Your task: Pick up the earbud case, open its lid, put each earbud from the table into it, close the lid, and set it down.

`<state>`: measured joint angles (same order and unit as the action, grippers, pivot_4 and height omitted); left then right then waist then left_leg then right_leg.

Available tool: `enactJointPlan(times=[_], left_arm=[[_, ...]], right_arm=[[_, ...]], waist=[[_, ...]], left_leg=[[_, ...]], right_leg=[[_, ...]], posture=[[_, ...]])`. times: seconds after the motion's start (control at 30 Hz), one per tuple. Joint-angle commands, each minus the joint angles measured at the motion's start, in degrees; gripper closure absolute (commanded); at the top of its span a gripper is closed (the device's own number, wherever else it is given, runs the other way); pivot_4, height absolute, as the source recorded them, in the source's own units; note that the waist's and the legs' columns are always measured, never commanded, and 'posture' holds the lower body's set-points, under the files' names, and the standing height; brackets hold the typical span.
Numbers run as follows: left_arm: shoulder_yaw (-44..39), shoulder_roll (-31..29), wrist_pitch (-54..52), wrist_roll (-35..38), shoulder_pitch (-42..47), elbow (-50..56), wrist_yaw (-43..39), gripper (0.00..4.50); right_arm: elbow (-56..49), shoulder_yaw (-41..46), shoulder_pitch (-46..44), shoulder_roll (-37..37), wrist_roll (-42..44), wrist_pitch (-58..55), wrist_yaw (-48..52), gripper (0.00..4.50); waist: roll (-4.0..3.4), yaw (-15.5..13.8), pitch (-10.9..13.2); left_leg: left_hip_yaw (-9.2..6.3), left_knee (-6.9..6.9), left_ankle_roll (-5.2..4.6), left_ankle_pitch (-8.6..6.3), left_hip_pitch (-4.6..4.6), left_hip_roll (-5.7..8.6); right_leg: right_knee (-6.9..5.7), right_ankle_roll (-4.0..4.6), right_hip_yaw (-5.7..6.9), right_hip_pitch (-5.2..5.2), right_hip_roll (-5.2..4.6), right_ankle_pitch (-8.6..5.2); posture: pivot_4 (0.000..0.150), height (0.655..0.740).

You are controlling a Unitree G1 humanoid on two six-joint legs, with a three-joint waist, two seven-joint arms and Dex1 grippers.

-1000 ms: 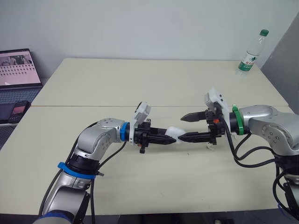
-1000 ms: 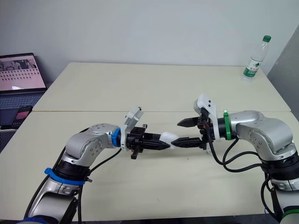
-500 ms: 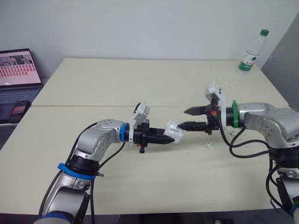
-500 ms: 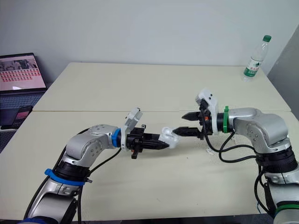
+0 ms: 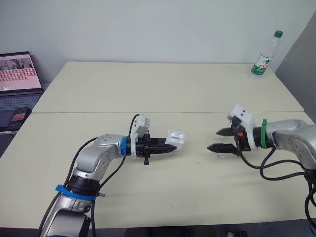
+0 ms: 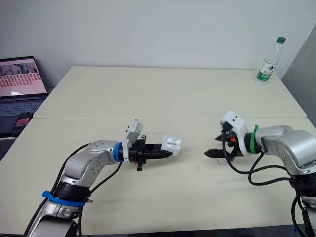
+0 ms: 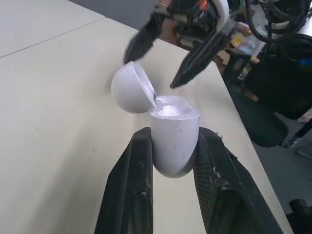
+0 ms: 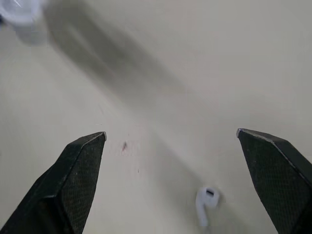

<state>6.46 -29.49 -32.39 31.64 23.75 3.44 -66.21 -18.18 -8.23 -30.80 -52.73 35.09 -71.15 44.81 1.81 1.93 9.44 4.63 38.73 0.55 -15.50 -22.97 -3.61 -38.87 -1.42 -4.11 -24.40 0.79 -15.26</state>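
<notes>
My left jaws pinch the earbud case [image 7: 174, 140] by its round bottom, one finger [image 7: 130, 195] pressed on each side. The case is white and stands up straight between them. Its lid [image 7: 130, 88] is flipped open and leans off to one side on its hinge. The inside at the top looks white too. I hold the case well above the desk [image 5: 148, 89], near the middle of the half by the front edge.

My right jaws are spread wide and hold nothing. They point at the case but stay well apart from it, nearer the right edge of the desk. One small white earbud [image 8: 205, 204] lies on the desk under them, between the two black tips [image 8: 73, 175]. It touches neither tip.

A clear water bottle [image 5: 264, 54] with a green cap stands at the far right corner of the desk. Its label is green and white, but the writing on it is too small to read.

Past the left edge sits an open laptop [image 5: 19, 74]. Its screen shows rows of little pink pictures that I cannot read. A dark phone [image 5: 16, 117] lies just in front of it.
</notes>
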Motion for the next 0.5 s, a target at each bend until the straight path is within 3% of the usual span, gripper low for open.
enactJointPlan(times=[0.03,0.3,0.5], left_arm=[[-2.16,-1.13,2.97,-1.43,-1.41,3.95,2.45,3.76],[-2.10,-1.47,4.25,-2.75,-4.53,6.83,5.58,3.76],[-1.71,-1.48,4.44,-3.21,-4.56,7.15,6.18,3.76]], right_arm=[[-4.11,-1.48,1.09,-0.84,-3.55,-2.00,-4.87,0.00],[-5.31,-5.94,4.24,-0.21,-8.57,-2.59,-9.52,0.00],[-3.11,-4.53,3.66,3.02,-9.21,-3.22,-10.78,0.00]], waist=[[0.01,-0.07,0.01],[0.04,-0.07,0.02],[0.11,0.00,0.02]], left_leg=[[-0.02,0.00,0.00,0.00,-0.01,0.01],[0.03,0.01,0.00,0.00,0.00,0.04],[0.03,0.02,0.00,0.00,0.07,0.02]], right_leg=[[0.00,0.00,-0.01,0.00,-0.01,0.00],[0.03,-0.24,0.02,0.02,-0.05,-0.14],[0.01,-0.24,0.02,0.06,0.00,-0.14]], posture=[[0.150,0.7362],[0.150,0.7362],[0.150,0.7362]])
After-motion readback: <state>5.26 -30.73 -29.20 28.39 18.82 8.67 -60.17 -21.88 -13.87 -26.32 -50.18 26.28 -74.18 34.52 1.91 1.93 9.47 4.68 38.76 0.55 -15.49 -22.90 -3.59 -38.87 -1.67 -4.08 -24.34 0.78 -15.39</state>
